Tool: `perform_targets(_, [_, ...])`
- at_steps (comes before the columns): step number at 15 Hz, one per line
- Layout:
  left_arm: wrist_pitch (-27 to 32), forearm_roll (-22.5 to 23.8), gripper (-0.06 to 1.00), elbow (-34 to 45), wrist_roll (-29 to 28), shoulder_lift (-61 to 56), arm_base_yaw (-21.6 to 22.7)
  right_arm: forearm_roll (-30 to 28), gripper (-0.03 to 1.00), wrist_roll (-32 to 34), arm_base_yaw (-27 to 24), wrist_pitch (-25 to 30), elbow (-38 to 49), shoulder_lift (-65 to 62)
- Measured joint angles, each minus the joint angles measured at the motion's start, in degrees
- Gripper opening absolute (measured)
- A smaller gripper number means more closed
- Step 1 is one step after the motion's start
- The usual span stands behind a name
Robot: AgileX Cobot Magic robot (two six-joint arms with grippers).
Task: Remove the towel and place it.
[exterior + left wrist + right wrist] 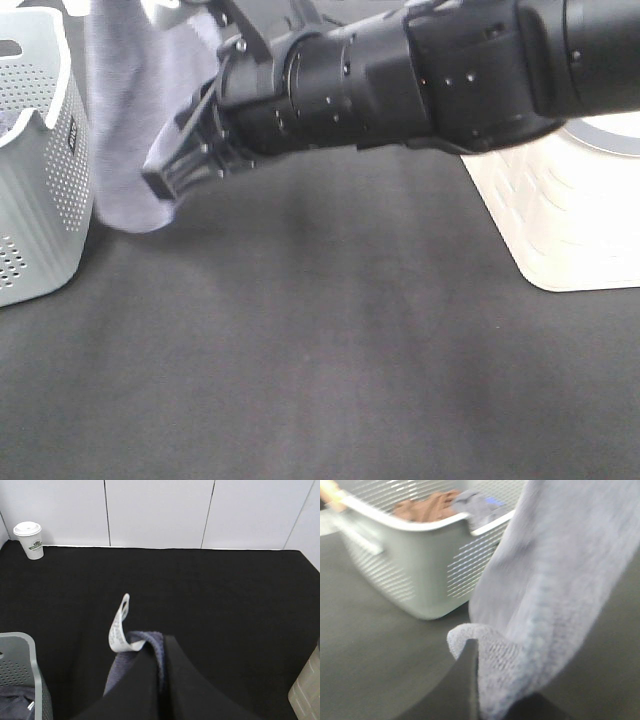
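The grey-lavender towel hangs in the air beside the basket, stretched from the top of the exterior view down to its lower corner. My right gripper reaches across from the right and is shut on that lower corner; the right wrist view shows the cloth pinched at the gripper. My left gripper is shut on another corner of the towel, where the white tag curls up. In the exterior view the left gripper is out of view.
The pale perforated basket holds brown clothing and other garments. A white ribbed container stands at the right. A paper cup sits at the table's far corner. The black tabletop spreads in front.
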Motion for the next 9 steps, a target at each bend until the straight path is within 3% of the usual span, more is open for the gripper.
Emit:
perform_targets(3, [0.9, -0.3, 0.0, 0.0, 0.5, 0.0, 0.0, -4.6, 0.02, 0.7, 0.0, 4.5, 2.4, 0.0])
perform_targets(4, [1.8, -1.4, 0.0, 0.0, 0.5, 0.0, 0.0, -13.8, 0.02, 7.8, -0.9, 9.3, 2.6, 0.0])
perform_targets(5, [1.8, -1.4, 0.0, 0.0, 0.5, 0.0, 0.0, -13.8, 0.02, 7.8, -0.9, 9.3, 2.6, 0.0])
perform_targets(6, [2.9, -2.3, 0.0, 0.0, 0.5, 0.0, 0.0, -30.8, 0.02, 23.4, -4.8, 17.1, 2.3, -0.5])
perform_targets(9, [3.0, -2.9, 0.0, 0.2, 0.5, 0.2, 0.0, -58.4, 0.02, 48.4, -12.0, 30.5, -3.7, -0.6])
